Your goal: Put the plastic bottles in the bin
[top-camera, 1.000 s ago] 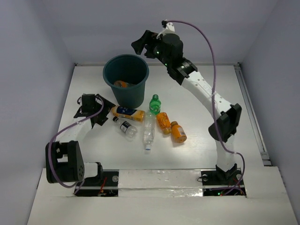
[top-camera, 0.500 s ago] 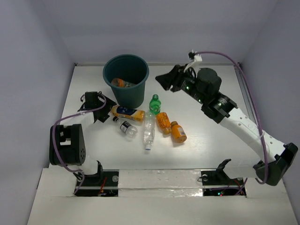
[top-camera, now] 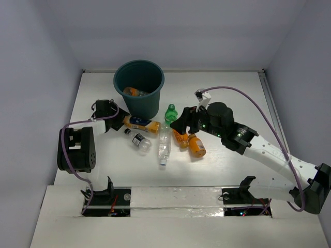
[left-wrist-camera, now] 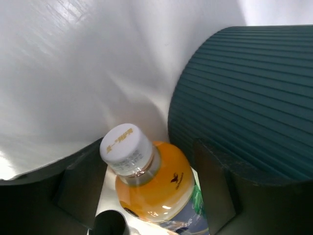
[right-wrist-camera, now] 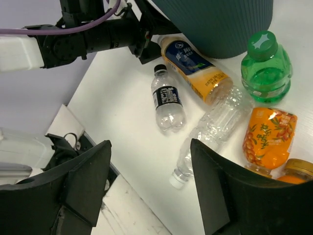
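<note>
Table: white, flat, lightly sheened; bright glare streaks show in the left wrist view.
Back wall, left wall, right wall: plain pale lavender-grey panels, closing the table in on three sides.
Rail: thin, pale, along the table's right edge.
Front ledge: white, with a glossy strip.
Light: even and diffuse, with soft shadows.

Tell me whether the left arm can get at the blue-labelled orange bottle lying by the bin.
Probably yes: the left hand sits open around the neck of the orange bottle; the bin stands beside, not between.
</note>
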Robot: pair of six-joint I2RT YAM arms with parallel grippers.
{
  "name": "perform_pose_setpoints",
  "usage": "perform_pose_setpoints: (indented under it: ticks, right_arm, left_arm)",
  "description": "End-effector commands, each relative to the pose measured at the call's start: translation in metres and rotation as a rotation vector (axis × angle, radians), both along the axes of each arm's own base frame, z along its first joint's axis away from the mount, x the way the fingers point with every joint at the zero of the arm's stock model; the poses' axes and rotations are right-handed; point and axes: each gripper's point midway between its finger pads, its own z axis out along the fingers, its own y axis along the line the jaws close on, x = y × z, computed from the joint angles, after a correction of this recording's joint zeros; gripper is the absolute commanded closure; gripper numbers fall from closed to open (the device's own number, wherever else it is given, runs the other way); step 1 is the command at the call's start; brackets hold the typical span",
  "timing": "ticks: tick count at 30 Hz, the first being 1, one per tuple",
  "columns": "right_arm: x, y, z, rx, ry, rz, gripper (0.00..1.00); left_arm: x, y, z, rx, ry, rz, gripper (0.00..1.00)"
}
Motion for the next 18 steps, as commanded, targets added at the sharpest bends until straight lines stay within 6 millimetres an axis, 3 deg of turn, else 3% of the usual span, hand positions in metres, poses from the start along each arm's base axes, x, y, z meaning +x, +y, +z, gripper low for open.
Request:
perform_pose_setpoints:
  ticks: [1, 7, 13, 18]
  right_arm:
    - [-0.003, -0.001, -0.002, -0.010, 0.014, -0.004, 0.26]
    - [-0.003, 0.011, -0.039, -0.062, 0.088, 0.024, 0.22]
    - [0.008, 0.022, -0.071, -0.101, 0.142, 0.006, 0.19]
    - [0.018, 0.028, -0.089, -0.143, 0.201, -0.047, 0.13]
  left_arm:
    - [0.016, 0.000, 0.014, -0.020, -0.067, 0.011, 0.46]
    - [0.013, 0.010, 0.017, -0.020, -0.083, 0.051, 0.76]
    - [0.002, 0.026, 0.034, 0.026, -0.112, 0.068, 0.89]
    - [-0.009, 0.032, 0.065, 0.075, -0.172, 0.056, 0.97]
